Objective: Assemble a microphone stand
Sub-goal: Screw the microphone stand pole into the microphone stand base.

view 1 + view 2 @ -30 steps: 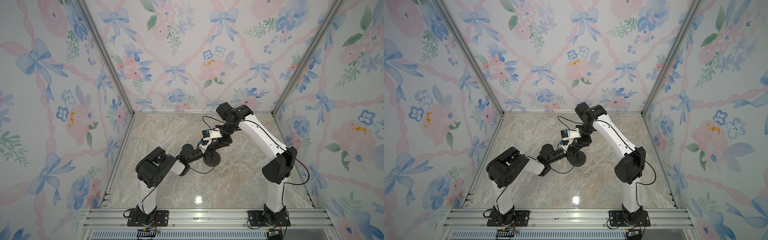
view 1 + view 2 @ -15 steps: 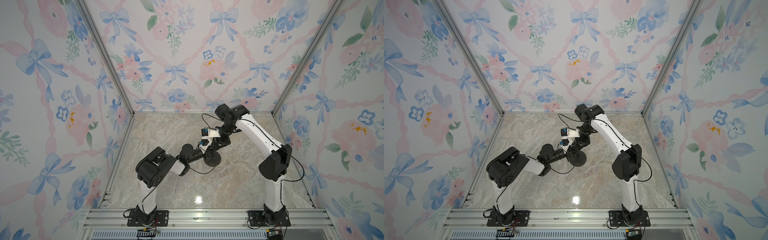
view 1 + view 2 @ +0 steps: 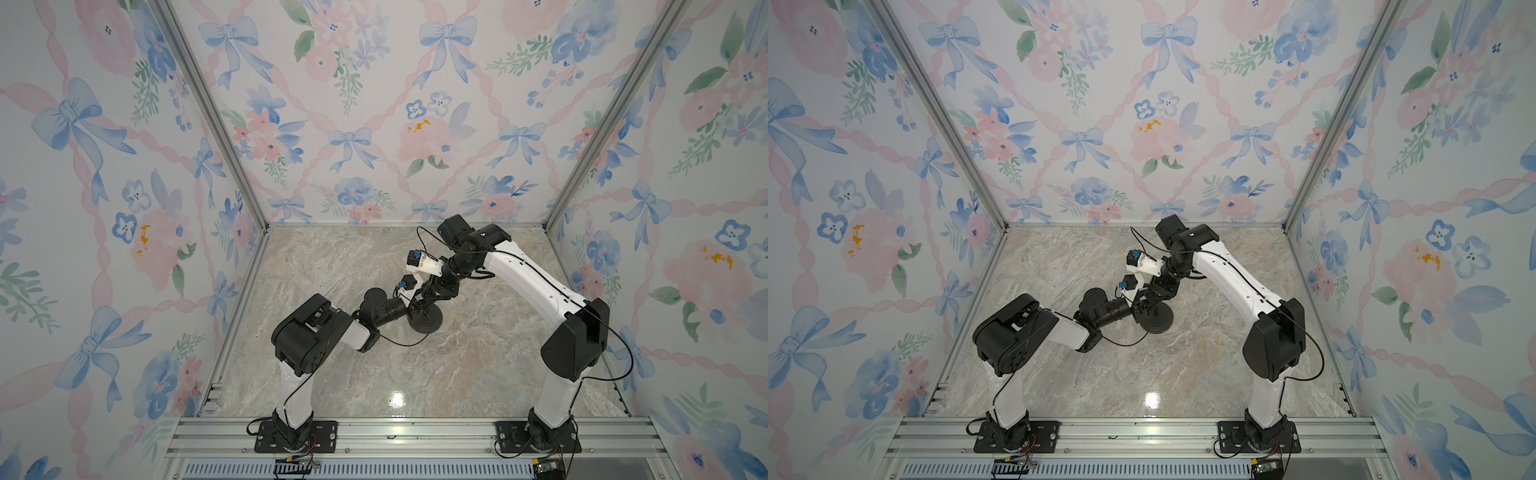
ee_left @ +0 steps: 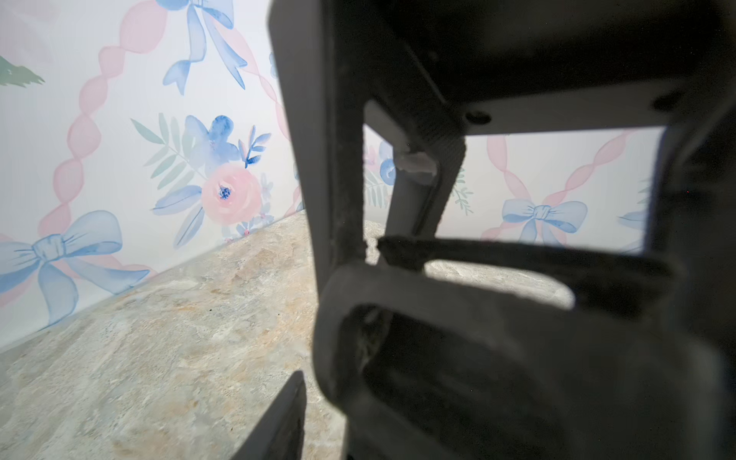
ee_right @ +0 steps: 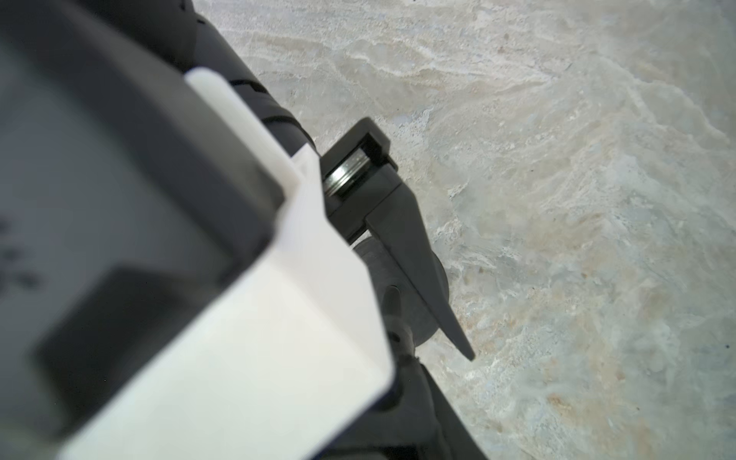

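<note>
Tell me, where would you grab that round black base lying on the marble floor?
Probably the thin outer rim of the round black base, pinched across its width from straight above. It lies flat on the marble floor, so a sideways approach would find little to hold, and its near edge is uncovered in both top views.

White smooth-shelled links on left arm (image 3: pixel 356 332) and right arm (image 3: pixel 528 276), bulky matte-black housings at every joint. Flat black base plates (image 3: pixel 324 434) dotted with pale screw heads. Thin black cables (image 3: pixel 401 344) in loose loops along both. White wrist camera mounts (image 3: pixel 428 264) with blue-capped black blocks. Matte-black left gripper (image 3: pixel 414 306) and right gripper (image 3: pixel 432 297); wedge-shaped finger (image 5: pixel 414 255), tapered to a point
</note>
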